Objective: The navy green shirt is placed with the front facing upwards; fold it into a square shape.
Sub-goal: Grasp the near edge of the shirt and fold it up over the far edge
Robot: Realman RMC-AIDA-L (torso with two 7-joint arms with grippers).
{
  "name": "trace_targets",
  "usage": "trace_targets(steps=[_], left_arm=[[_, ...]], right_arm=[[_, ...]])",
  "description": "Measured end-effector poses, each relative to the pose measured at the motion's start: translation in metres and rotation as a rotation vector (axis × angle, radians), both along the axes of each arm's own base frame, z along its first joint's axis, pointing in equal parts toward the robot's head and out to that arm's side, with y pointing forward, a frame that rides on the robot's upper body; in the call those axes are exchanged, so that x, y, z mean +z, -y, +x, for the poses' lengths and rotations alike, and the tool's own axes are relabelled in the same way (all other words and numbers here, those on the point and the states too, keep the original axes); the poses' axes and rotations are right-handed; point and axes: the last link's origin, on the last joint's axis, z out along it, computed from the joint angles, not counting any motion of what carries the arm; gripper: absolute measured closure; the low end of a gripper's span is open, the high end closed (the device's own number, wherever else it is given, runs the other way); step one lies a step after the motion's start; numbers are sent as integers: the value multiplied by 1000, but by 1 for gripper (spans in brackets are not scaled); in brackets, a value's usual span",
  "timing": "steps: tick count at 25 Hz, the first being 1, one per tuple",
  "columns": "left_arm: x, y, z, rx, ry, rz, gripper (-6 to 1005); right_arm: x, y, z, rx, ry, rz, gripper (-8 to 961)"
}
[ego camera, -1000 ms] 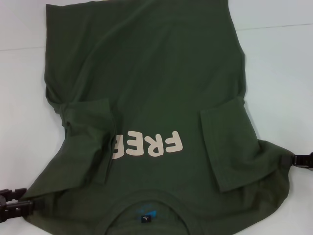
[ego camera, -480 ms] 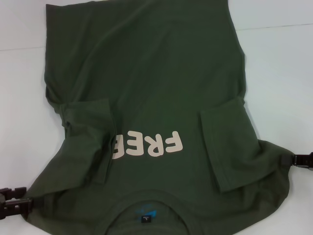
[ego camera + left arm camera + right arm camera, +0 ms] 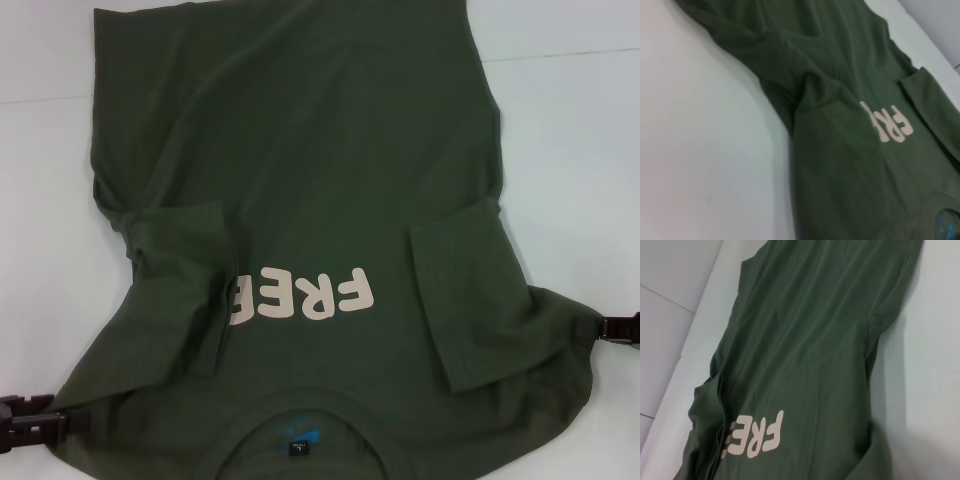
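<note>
The navy green shirt [image 3: 300, 170] lies front up on the white table, collar nearest me, with pale "FREE" letters [image 3: 305, 296] on the chest. Both sleeves are folded inward onto the body. My left gripper [image 3: 35, 420] is at the shirt's near left shoulder corner, its dark fingers open at the cloth edge. My right gripper [image 3: 610, 328] is at the right shoulder edge, pinching the cloth where it peaks outward. The left wrist view shows the shirt [image 3: 850, 125] and the right wrist view shows it too [image 3: 805, 355]; neither shows fingers.
The white table [image 3: 570, 130] shows bare on both sides of the shirt. A seam line [image 3: 560, 52] runs across its far part. The shirt's far hem runs out of the top of the head view.
The left gripper has shifted slightly nearer me. The right gripper and shirt have barely moved.
</note>
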Motion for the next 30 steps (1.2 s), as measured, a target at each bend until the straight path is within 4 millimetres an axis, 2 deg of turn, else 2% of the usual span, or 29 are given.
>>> trace_targets(steps=[10, 26, 30], left_arm=[[1, -5, -4, 7, -38, 8, 127], [0, -13, -2, 9, -49, 8, 194], [-2, -15, -3, 19, -58, 8, 308]], right_arm=[[0, 0, 0, -1, 1, 1, 941], [0, -1, 0, -1, 3, 2, 940], [0, -1, 0, 0, 4, 3, 940]])
